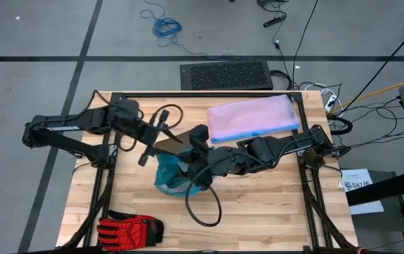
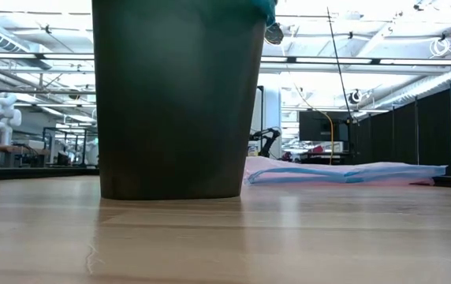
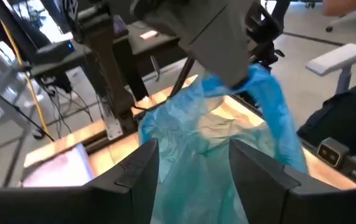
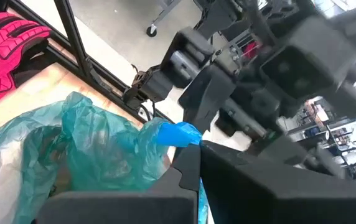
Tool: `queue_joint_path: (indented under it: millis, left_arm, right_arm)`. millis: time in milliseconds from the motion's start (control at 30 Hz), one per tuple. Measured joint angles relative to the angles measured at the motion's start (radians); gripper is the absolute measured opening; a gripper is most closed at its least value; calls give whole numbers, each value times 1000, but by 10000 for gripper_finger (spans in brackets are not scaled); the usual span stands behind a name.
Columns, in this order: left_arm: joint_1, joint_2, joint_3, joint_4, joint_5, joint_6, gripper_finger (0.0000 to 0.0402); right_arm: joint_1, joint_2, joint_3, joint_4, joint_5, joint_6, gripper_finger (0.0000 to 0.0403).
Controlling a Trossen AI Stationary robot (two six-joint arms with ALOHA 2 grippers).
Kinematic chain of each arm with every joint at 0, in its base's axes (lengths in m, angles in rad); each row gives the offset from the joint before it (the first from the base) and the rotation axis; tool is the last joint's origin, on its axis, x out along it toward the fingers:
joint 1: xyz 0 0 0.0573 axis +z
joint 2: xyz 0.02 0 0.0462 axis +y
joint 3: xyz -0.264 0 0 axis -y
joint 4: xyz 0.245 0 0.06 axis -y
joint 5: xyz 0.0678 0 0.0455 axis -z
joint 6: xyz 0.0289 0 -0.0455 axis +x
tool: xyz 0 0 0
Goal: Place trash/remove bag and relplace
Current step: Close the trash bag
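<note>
The dark bin (image 2: 178, 99) stands upright on the table and is lined with the teal-green bag (image 1: 168, 176). The bag's top is gathered up above the rim (image 4: 97, 149). My right gripper (image 4: 187, 152) reaches in from the table's right over the bin (image 1: 193, 152) and is shut on the bag's blue drawstring part. My left gripper (image 3: 193, 165) is open at the bag's far-left side (image 1: 147, 147), with one finger on either side of the bunched plastic (image 3: 196, 143). The trash is not plainly visible; only a pale shape (image 3: 218, 127) shows through the plastic. My right gripper pinches the bag's blue drawstring loop (image 4: 177, 133) between its two fingers, at the gathered top edge. It comes in slanting down from the table's right. The plastic below it rises bunched and crumpled from the bin. My left gripper may touch the bunched plastic; I cannot tell.
The pale lilac bag with a blue rim (image 1: 253, 117) lies flat on the table's far right part (image 2: 344, 172). A red-and-black glove (image 1: 128, 227) sits at the near left edge. Black frame rails run along the table's sides. Bare wood shows in front of the bin.
</note>
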Motion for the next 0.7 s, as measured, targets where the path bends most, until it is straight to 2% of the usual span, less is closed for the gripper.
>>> queue_joint_path:
  millis: [167,267,333,433,600,700]
  left_arm:
    - [0,107,0,4,17,0,201]
    - [0,153,-2,7,74,59,201]
    - [0,167,-2,19,65,71,193]
    - [0,173,-2,14,-15,73,155]
    - [19,134,-2,-42,-138,102,27]
    - [57,112,-2,-97,-159,75,10]
  right_arm:
    - [0,0,0,15,0,-6,0]
    - [0,0,0,25,3,-12,0]
    - [0,0,0,25,3,-16,0]
    - [0,0,0,23,3,-27,0]
    - [0,0,0,21,40,-46,0]
    - [1,0,0,19,52,-50,0]
